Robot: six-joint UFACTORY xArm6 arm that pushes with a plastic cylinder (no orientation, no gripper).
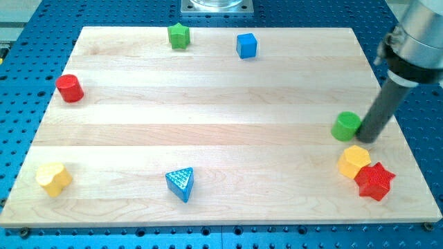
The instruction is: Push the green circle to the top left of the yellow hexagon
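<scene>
Pale wooden board [208,104] lies on a blue perforated bench [21,76]. Near its right edge sits the green circle block [345,126], and my tip [367,138] touches its right side; the rod has no fingers, so nothing is held. Just below the circle lies the yellow hexagon block [354,162], with a red star block [375,181] touching its lower right. Well apart are a blue triangle block [181,183], a yellow heart-like block [53,178], a red cylinder block [70,88], a green star block [178,35] and a blue cube block [246,45].
</scene>
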